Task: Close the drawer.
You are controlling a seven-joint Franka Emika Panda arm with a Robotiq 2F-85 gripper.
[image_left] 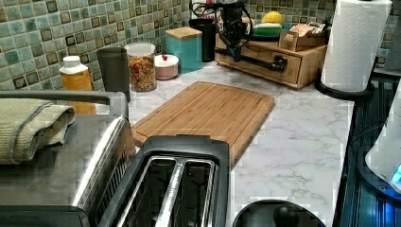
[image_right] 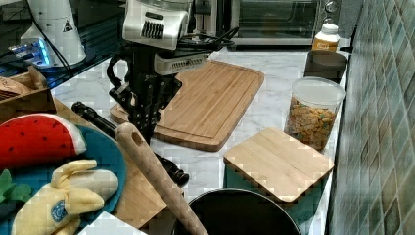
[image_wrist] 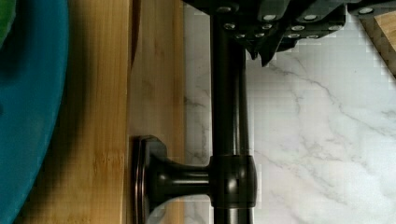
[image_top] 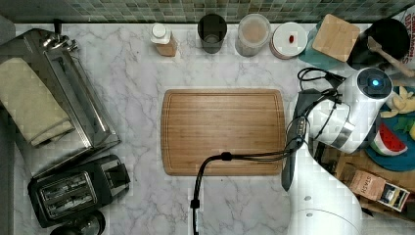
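The drawer (image_left: 269, 66), a light-brown wooden front set in a low wooden countertop box, was seen at the far end of the white marble counter (image_left: 302, 142) in the left view, beyond the flat bamboo cutting board (image_left: 208, 111). A long dark metal bar handle (image_left: 257, 60) was mounted across its front on short posts. In the wrist view the drawer's front (image_wrist: 159, 93) was shown standing slightly proud of the box top, on which a round blue plate (image_wrist: 28, 116) was laid. The black gripper (image_right: 144, 117) of the white arm was held down at the handle (image_right: 95, 117), right against the bar (image_wrist: 226, 116). One finger tip (image_wrist: 261, 46) was found on the bar's counter side; the bar was not pinched.
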